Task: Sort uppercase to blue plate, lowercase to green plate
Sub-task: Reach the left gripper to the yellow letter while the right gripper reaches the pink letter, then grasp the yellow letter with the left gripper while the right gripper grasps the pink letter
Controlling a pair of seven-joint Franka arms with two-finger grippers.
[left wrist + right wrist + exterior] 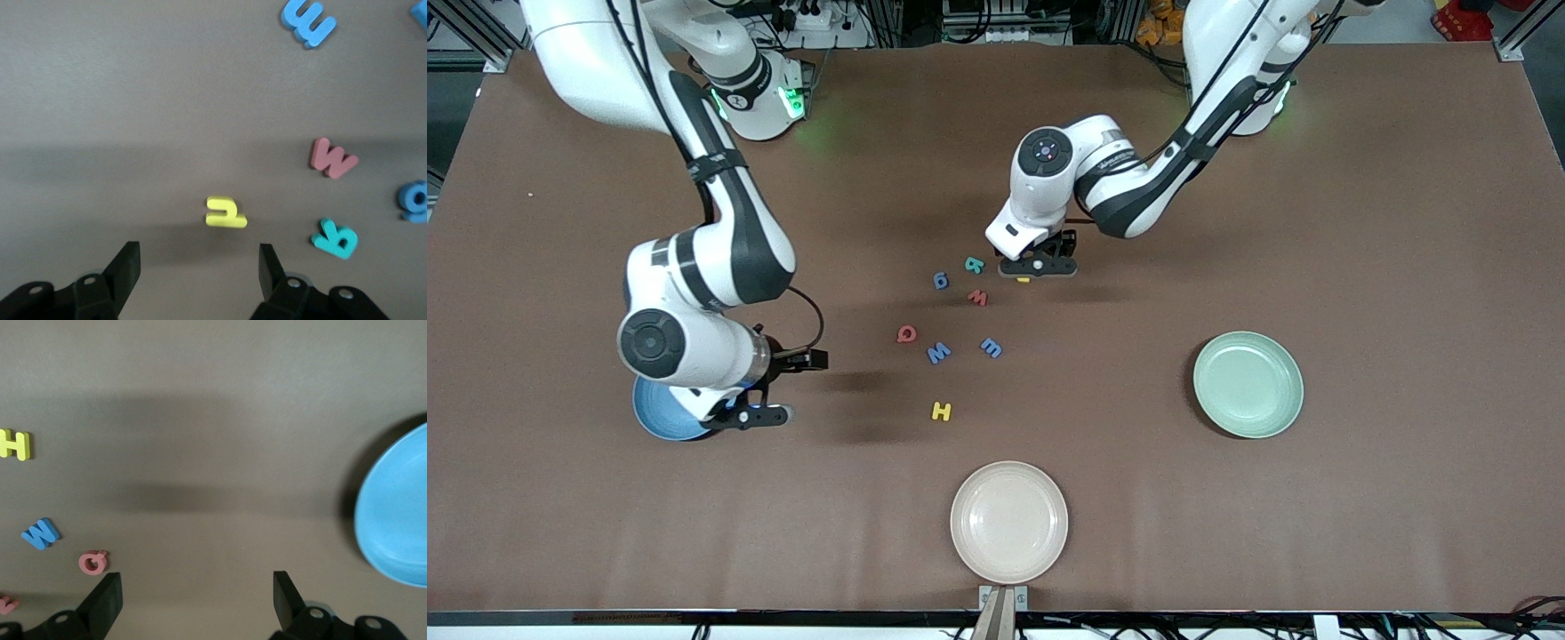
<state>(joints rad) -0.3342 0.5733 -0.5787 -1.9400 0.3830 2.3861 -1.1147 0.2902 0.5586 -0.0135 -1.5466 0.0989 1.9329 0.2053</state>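
My left gripper (1039, 267) (199, 257) is open and empty, low over the small yellow h (225, 212), which is mostly hidden in the front view. Beside it lie the teal R (975, 264), blue g (941, 280) and red w (977, 297). Nearer the camera lie the red Q (906, 333), blue capital M/W (938, 353), blue m (991, 347) and yellow H (941, 411). My right gripper (787, 388) (197, 587) is open and empty beside the blue plate (660, 416) (397, 513), partly hidden under that arm. The green plate (1248, 384) lies toward the left arm's end.
A beige plate (1008, 521) sits near the table's front edge, nearer the camera than the letters. Brown table surface lies between the letters and each plate.
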